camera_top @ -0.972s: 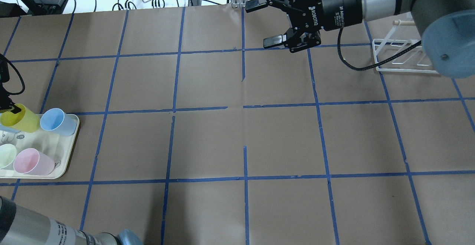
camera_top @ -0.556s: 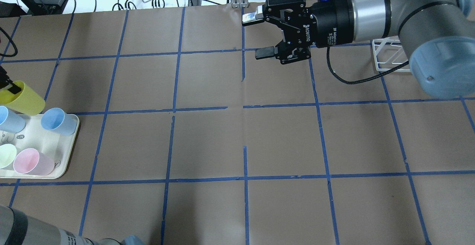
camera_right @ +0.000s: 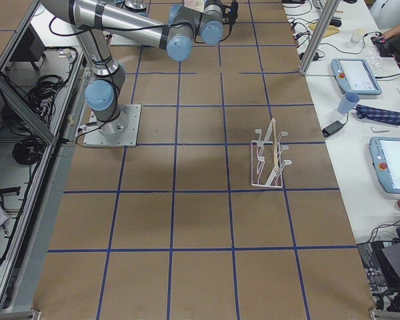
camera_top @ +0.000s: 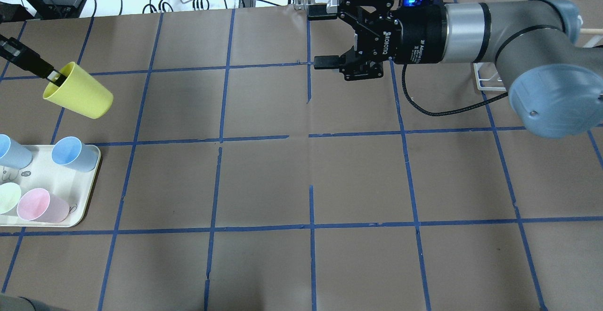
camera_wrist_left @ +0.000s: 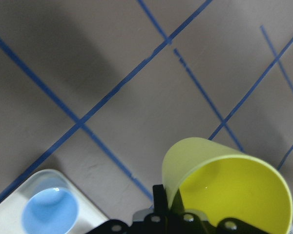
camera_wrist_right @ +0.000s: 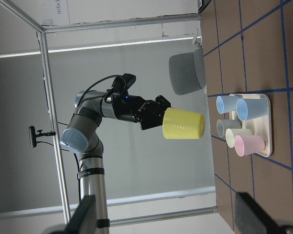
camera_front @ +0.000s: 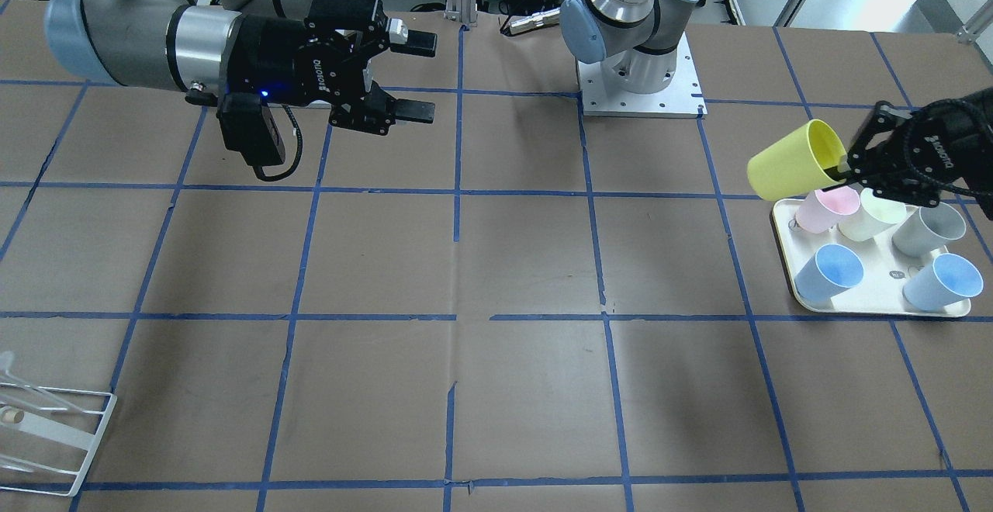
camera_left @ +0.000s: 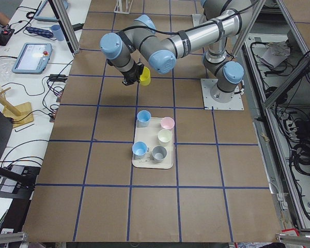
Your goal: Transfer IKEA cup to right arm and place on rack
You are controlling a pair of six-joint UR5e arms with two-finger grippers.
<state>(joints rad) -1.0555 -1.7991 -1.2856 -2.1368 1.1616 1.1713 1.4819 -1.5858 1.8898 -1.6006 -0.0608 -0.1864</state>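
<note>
Surface (camera_front: 527, 256), front-facing view: brown paper gridded with blue tape; a cream tray (camera_front: 877, 295) at the robot's left end carries a pink cup (camera_front: 826, 209), a pale green cup (camera_front: 873, 217), a grey cup (camera_front: 931, 229) and two blue cups (camera_front: 830, 275).
Front-facing view, IKEA cup (camera_front: 791, 159): tilted in the air, just off the tray's edge toward the middle.
Front-facing view, left hand (camera_front: 845, 167): clenched on the cup's rim.
Front-facing view, right hand (camera_front: 423, 77): released, fingers spread wide, well apart from the cup.
Overhead view, right arm (camera_top: 471, 33): stretched along the far side, fingers pointing left.
Left side view: cup hangs beyond the tray.
Right side view, rack (camera_right: 270, 160): upright, far from the cup.
Left wrist view: cup's mouth at lower right, rim pinched.
Right wrist view: left arm (camera_wrist_right: 102, 112) holds the cup sideways.
</note>
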